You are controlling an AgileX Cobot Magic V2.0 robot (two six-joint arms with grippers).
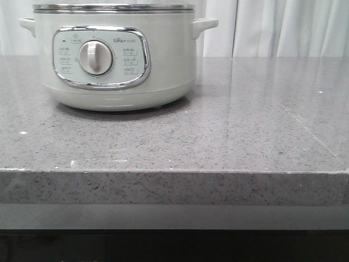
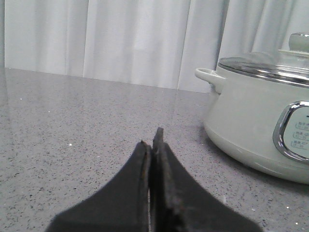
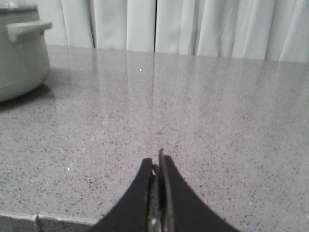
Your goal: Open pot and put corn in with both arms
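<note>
The pale cream-green pot (image 1: 114, 60) stands at the back left of the grey stone counter, its dial panel facing me, with a glass lid and knob (image 2: 300, 41) on its steel rim. The pot also shows in the left wrist view (image 2: 256, 116) and, partly, in the right wrist view (image 3: 19, 53). My left gripper (image 2: 152, 140) is shut and empty, low over the counter, apart from the pot. My right gripper (image 3: 157, 162) is shut and empty near the counter's front edge. Neither gripper shows in the front view. The corn is out of view.
The speckled grey counter (image 1: 245, 131) has a thick front edge (image 1: 174, 188). White curtains (image 1: 283, 27) hang behind it. A pot handle (image 3: 26, 29) sticks out toward the right arm's side.
</note>
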